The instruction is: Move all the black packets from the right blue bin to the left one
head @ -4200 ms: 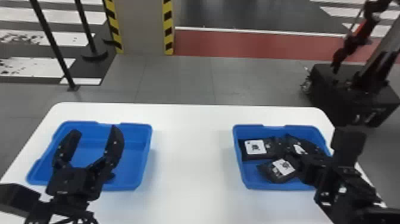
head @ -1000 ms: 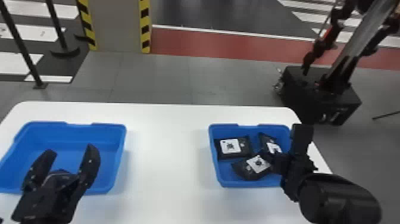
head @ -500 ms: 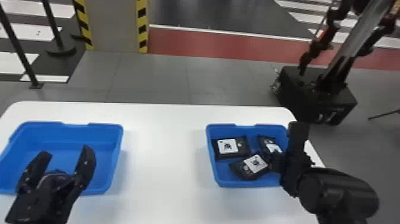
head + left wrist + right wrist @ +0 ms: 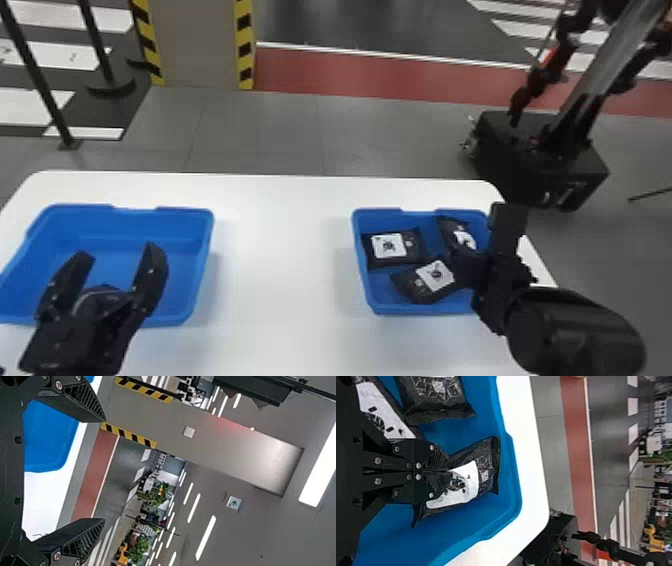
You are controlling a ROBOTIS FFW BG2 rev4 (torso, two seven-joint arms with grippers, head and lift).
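Your right gripper (image 4: 450,471) is clenched, its fingertips meeting on the labelled face of a black packet (image 4: 488,461) inside the right blue bin (image 4: 420,306). The hold appears to be a shallow pinch of film. The principal risk is slippage: should you lift on that fold alone, the packet's weight could peel it free or swing it out of square. Raise slowly and confirm that it follows.

To the robot's left of that gripper lie the flat labelled packet (image 4: 390,246) and, nearer the robot, the slanted packet (image 4: 425,282). The latter sits close against the fingers; a sideways pull could drag it or catch its edge. The bin wall beyond the fingertips is a further snag point, so gain height before you cross the bench (image 4: 280,280).

Your left gripper (image 4: 119,252) is released, fingers apart, at the left blue bin (image 4: 200,270). Delivering there without withdrawing it risks a collision between arms.
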